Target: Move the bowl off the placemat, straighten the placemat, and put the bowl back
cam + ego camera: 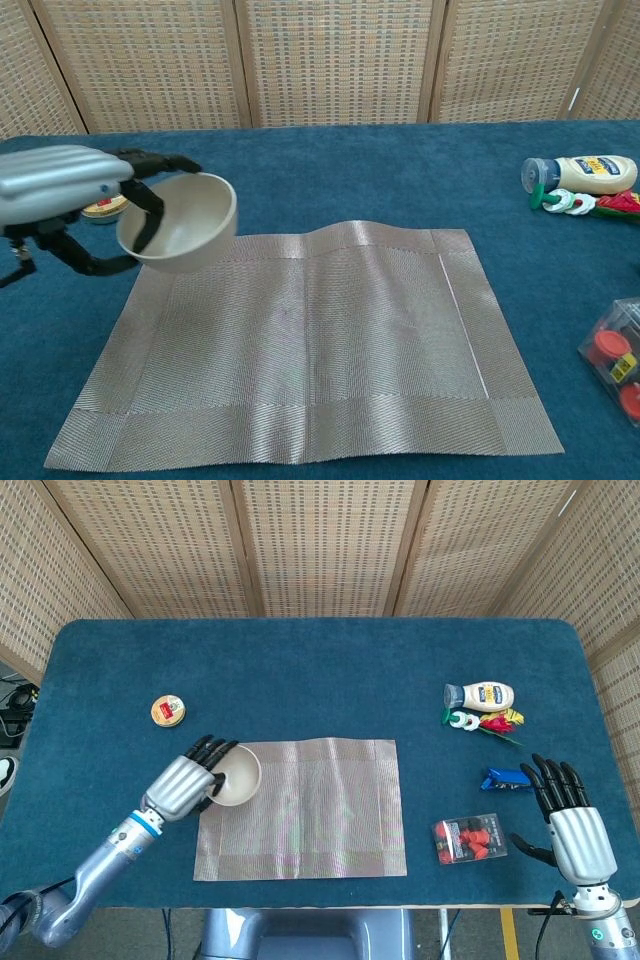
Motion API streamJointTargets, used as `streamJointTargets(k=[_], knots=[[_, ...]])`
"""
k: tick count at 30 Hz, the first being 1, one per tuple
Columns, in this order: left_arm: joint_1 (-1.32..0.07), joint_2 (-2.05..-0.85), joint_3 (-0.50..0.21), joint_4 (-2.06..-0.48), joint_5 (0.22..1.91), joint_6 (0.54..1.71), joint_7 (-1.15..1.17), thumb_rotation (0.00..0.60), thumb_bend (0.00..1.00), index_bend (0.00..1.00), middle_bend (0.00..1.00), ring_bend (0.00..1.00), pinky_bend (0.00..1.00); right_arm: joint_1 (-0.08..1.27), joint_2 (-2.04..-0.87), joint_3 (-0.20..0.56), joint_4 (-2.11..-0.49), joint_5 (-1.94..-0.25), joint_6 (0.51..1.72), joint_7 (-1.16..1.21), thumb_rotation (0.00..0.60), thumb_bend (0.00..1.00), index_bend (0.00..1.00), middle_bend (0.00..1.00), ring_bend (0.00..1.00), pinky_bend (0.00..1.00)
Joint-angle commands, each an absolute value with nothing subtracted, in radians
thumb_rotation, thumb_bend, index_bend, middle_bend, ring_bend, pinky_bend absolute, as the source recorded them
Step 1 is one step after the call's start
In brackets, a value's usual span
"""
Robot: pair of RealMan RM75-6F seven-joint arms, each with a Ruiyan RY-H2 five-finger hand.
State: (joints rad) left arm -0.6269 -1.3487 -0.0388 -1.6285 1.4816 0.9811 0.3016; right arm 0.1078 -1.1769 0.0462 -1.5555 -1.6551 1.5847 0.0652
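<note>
Bowl held over the mat's left edge

My left hand [185, 785] grips the bowl [183, 221] by its rim, tilted, above the mat [302, 808]; my right hand [570, 820] rests with fingers spread, holding nothing, near the right table [320, 670] edge.

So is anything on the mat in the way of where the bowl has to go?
Nothing visible is. The left hand holds the bowl above the mat's far-left corner, and the mat's surface is bare. It only has a small raised ripple along its far edge.
</note>
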Motion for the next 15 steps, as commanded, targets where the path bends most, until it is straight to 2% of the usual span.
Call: streamJointTargets(k=[1,15], knots=[[-0.682,-1.412,-0.057,-1.675,1.438,0.906,0.372,0.6,0.41,0.67,0.0,0.0,0.0,0.108,-1.175,0.048,-1.554,-1.652,1.585,0.069,0.6,0.0,0.03,0.0,0.0,0.0],[-0.766,-1.521,-0.083,-1.638,1.269,0.806,0.532,0.6,0.41,0.67,0.0,0.0,0.0,0.11,-1.166,0.056,-1.548,-1.631,1.575,0.099,0.6,0.0,0.03,0.0,0.0,0.0]])
